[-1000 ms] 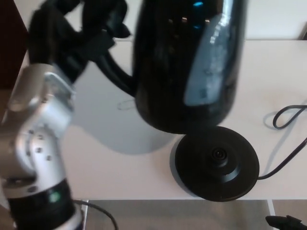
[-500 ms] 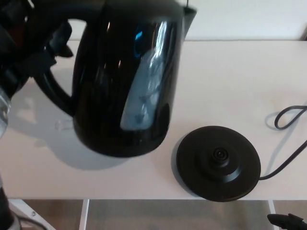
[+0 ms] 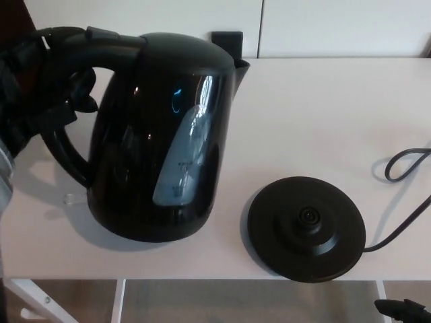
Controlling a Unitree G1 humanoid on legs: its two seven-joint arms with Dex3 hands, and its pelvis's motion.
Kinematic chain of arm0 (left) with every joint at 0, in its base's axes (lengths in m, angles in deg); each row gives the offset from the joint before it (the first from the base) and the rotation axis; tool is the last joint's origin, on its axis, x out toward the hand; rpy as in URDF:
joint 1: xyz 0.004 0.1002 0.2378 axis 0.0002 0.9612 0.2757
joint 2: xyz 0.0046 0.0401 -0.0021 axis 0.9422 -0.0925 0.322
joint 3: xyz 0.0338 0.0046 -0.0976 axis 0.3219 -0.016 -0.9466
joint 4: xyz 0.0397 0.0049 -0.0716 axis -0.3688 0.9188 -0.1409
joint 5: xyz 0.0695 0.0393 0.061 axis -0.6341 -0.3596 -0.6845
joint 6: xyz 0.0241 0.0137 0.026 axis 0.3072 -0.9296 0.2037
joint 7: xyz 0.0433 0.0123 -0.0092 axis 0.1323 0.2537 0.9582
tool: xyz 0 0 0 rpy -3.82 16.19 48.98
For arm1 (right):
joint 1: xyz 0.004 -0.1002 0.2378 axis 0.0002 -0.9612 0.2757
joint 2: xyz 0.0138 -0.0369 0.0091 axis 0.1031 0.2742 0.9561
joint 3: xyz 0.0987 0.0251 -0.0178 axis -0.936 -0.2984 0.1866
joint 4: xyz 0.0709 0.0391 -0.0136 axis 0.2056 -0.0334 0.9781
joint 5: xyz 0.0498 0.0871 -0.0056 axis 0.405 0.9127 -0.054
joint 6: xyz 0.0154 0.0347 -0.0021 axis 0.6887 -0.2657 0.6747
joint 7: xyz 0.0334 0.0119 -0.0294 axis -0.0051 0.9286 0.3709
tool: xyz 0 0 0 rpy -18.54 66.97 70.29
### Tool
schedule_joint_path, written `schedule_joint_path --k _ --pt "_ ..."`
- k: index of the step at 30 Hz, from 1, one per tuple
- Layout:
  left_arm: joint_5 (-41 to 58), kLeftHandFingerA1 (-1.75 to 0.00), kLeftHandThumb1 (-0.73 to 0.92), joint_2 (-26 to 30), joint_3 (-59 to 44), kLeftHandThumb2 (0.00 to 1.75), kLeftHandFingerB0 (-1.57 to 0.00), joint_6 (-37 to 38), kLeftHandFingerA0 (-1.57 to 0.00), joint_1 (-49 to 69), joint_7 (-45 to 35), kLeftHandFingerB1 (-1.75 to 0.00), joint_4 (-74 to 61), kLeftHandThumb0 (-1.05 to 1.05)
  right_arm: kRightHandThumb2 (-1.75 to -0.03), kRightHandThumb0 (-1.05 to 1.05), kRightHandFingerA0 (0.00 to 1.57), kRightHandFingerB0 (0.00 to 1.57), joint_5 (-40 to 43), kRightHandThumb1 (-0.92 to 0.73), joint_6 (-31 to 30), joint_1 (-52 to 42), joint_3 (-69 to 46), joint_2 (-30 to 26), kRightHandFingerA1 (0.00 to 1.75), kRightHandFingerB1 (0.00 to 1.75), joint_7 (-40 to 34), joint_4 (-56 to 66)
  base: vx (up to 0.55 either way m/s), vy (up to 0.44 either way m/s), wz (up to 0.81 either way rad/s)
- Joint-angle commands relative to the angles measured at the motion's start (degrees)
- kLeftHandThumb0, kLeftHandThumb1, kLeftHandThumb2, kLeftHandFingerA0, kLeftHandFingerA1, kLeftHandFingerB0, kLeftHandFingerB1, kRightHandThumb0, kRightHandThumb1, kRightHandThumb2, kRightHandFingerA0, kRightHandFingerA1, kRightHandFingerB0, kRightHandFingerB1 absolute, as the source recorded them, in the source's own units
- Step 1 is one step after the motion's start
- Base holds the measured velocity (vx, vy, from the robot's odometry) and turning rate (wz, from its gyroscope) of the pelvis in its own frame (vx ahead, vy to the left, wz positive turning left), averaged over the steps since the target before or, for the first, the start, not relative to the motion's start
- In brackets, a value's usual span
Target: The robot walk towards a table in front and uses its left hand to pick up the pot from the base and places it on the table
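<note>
Left hand (image 3: 37, 94) clasped round the handle of the pot (image 3: 161, 134), which is just to the hand's right, still held tilted just above the table (image 3: 323, 108), base (image 3: 306, 229) farther right; lower to flat contact, then release gently without tipping.

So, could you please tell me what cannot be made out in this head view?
Head view only:
- Left hand: cut by the left edge, black against the pot handle; grip unreadable.
- Cord: leaves the right edge; its end unseen.
- Black object behind the pot: mostly hidden by it.
- Window markings on the pot: blurred by glare.
- Right hand: not visible but for a fingertip at the bottom right corner.
</note>
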Motion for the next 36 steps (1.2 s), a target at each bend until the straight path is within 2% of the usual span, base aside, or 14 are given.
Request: schedule_joint_path --k 1,2,3,4,5,6,7,8,9,12,13,17,28,36 --pt "-9.38 -1.28 0.82 3.36 5.67 0.64 -0.78 22.21 -1.11 5.64 -2.61 -0.75 4.65 -0.26 -0.59 -0.38 0.78 0.45 1.04 -0.61 -0.28 0.13 -0.83 -0.71 0.45 0.35 0.69 -0.57 0.00 0.000 0.00" --pt "-9.91 -1.25 0.81 3.17 6.48 0.65 -0.79 22.43 -1.10 6.30 -2.13 -0.58 4.26 -0.27 -0.60 -0.40 0.77 0.45 0.54 -0.62 -0.31 0.04 -0.53 -0.92 0.45 0.35 0.44 -0.40 0.00 0.000 0.00" --pt "-10.18 -1.25 0.81 2.99 7.07 0.65 -0.79 22.62 -1.10 6.78 -1.73 -0.58 3.93 -0.27 -0.60 -0.40 0.77 0.45 0.11 -0.62 -0.21 0.01 -0.27 -1.16 0.45 0.35 0.23 -0.37 0.00 0.000 0.00" --pt "-9.32 -1.14 0.80 2.60 7.12 0.64 -0.70 20.95 -1.06 7.02 -1.71 -0.46 2.96 -0.30 -0.60 -0.39 0.77 0.45 0.18 -0.61 -0.26 0.06 -0.31 -1.20 0.45 0.35 0.30 -0.24 0.00 0.000 0.00" --pt "-8.89 -1.14 0.80 2.50 7.15 0.64 -0.70 20.38 -1.06 7.12 -1.68 -0.46 2.64 -0.30 -0.60 -0.39 0.77 0.45 0.24 -0.61 -0.28 0.09 -0.35 -1.20 0.45 0.35 0.34 -0.19 0.00 0.000 0.00" --pt "-5.96 -0.81 0.67 2.07 6.37 0.60 -0.42 17.26 -0.99 7.14 -3.05 -0.35 1.58 -0.35 -0.59 -0.39 0.79 0.45 0.39 -0.61 -0.28 0.25 -0.44 -1.20 0.46 0.35 0.46 -0.21 0.00 0.000 0.00" --pt "-4.68 -0.81 0.67 1.93 6.09 0.60 -0.42 16.05 -0.99 7.18 -3.60 -0.35 1.17 -0.35 -0.59 -0.39 0.79 0.45 0.46 -0.61 -0.28 0.32 -0.47 -1.19 0.46 0.35 0.51 -0.22 0.00 0.000 0.00" --pt "0.54 -0.44 0.47 3.44 5.35 0.72 -0.06 12.25 -0.28 6.78 -9.33 -0.28 1.01 -0.55 -0.60 -0.39 0.79 0.45 0.98 -0.61 -1.65 0.57 -0.81 -0.89 0.45 0.35 0.66 0.37 0.00 0.000 0.00" --pt "1.88 -0.28 0.41 4.43 5.45 0.77 0.00 11.45 -0.01 6.71 -11.57 -0.17 1.21 -0.56 -0.59 -0.38 0.79 0.45 1.16 -0.60 -1.72 0.62 -0.91 -0.86 0.45 0.35 0.77 0.38 0.00 0.000 0.00" --pt "3.53 -0.16 0.42 6.45 5.81 0.77 0.00 9.87 0.00 6.59 -15.16 -0.13 1.59 -0.60 -0.60 -0.38 0.79 0.45 1.34 -0.61 -1.46 0.62 -0.99 -0.87 0.45 0.35 0.98 0.29 0.00 0.000 0.00" --pt "3.52 0.00 0.49 7.70 6.37 0.58 0.00 9.11 0.00 6.54 -16.46 -0.02 1.62 -0.65 -0.59 -0.37 0.78 0.45 1.49 -0.61 -1.10 0.64 -1.05 -0.93 0.45 0.35 1.19 0.10 0.00 0.000 0.00" --pt "3.41 0.00 0.49 12.34 8.39 0.56 0.00 8.41 0.00 6.33 -21.63 0.00 2.33 -0.76 -0.60 -0.38 0.78 0.45 1.33 -0.61 0.07 1.02 -0.80 -1.13 0.45 0.35 1.57 -0.79 0.00 0.000 0.00" --pt "5.50 0.00 0.49 21.15 11.36 0.56 0.00 6.84 0.00 4.76 -31.45 0.00 5.25 -0.82 -0.58 -0.38 0.81 0.46 1.05 -0.60 -0.74 1.65 -0.80 -1.45 0.47 0.35 1.73 -0.62 0.00 0.000 0.00" --pt "3.90 0.00 0.47 28.82 13.45 0.55 0.00 10.56 0.00 4.14 -39.00 0.00 7.51 -0.85 -0.57 -0.34 0.79 0.46 0.86 -0.58 -1.15 2.04 -0.65 -1.52 0.45 0.35 1.92 -0.80 0.00 0.000 0.00"
